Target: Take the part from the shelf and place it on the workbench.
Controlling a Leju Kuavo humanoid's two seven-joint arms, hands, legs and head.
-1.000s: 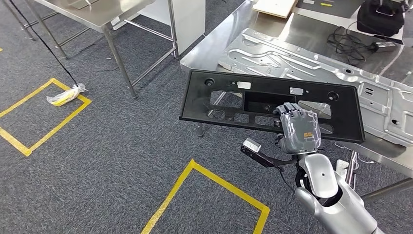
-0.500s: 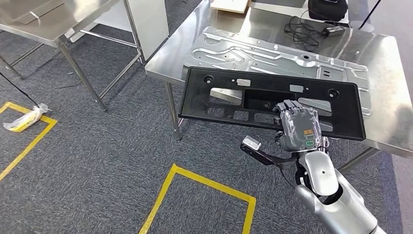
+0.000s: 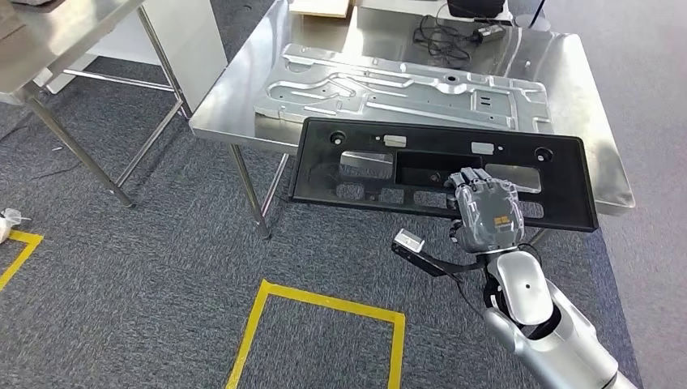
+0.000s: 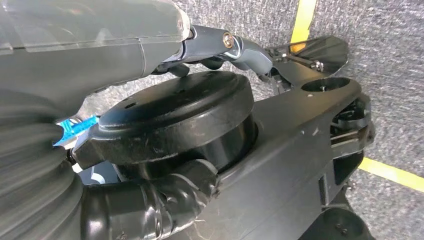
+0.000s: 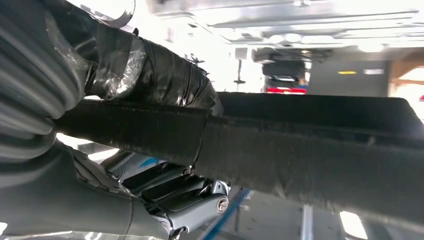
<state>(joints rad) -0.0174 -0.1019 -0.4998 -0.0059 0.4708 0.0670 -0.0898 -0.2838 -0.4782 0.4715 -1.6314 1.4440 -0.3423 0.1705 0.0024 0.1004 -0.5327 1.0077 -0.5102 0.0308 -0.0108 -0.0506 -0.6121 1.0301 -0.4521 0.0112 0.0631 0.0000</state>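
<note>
The part is a long black plastic panel (image 3: pixel 429 136) with several cut-outs, held level in front of me. My right hand (image 3: pixel 486 212) grips its near edge, right of the panel's middle. In the right wrist view the taped fingers (image 5: pixel 160 75) wrap over the panel's dark edge (image 5: pixel 310 145). The panel's far edge overlaps the near side of the steel workbench (image 3: pixel 583 105). The left wrist view has my left hand (image 4: pixel 100 45) along one side as a grey cover, and its fingers are too hidden to judge.
A large stamped silver metal sheet (image 3: pixel 405 85) lies across the workbench, with black cables (image 3: pixel 454 32) and a flat board (image 3: pixel 320 6) at its far end. A second steel table (image 3: pixel 49 57) stands at the left. Yellow tape (image 3: pixel 324 300) marks a square on the grey carpet.
The whole picture has shifted: the camera has turned, and the workbench now sits more central. My right hand keeps the same hold on the panel.
</note>
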